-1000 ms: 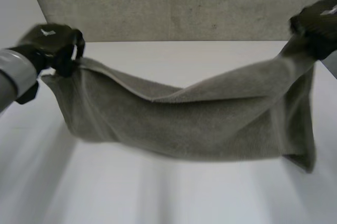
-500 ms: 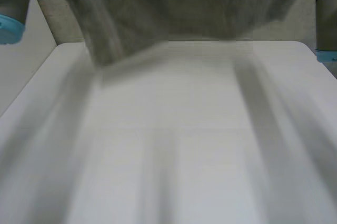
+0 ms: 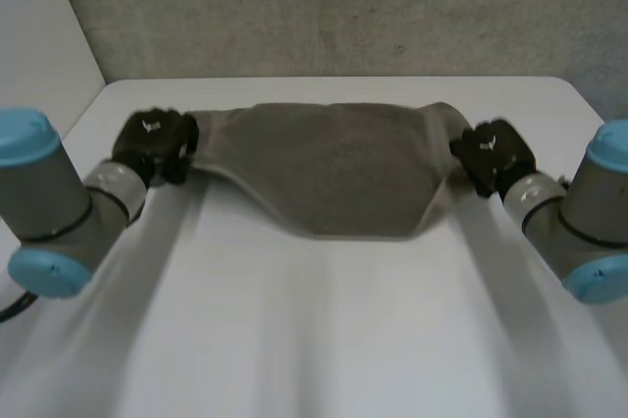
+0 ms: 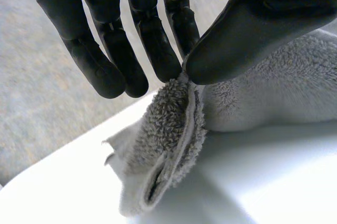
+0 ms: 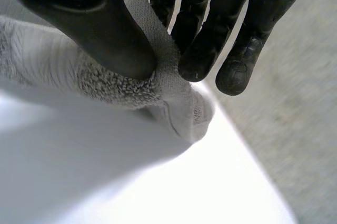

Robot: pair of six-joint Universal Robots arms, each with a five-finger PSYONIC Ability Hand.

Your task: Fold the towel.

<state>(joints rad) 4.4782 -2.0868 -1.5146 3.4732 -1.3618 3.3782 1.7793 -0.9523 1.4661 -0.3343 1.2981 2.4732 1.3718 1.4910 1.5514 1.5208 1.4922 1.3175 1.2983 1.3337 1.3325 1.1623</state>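
Above the white counter (image 3: 314, 359) hung the grey towel (image 3: 334, 168), held in the air; the left hand (image 3: 152, 143) pinched one end corner between thumb and fingers; the right hand (image 3: 496, 155) pinched the other; laying-out seemed still under way; after it a fold probably called for carrying both corners across.

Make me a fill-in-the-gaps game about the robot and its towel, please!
The towel is held above a ____ table. It is held at its ends by ____ hands, the left hand and the right hand. The left hand pinches the towel between its fingers and its ____.
Missing words: white; two; thumb.
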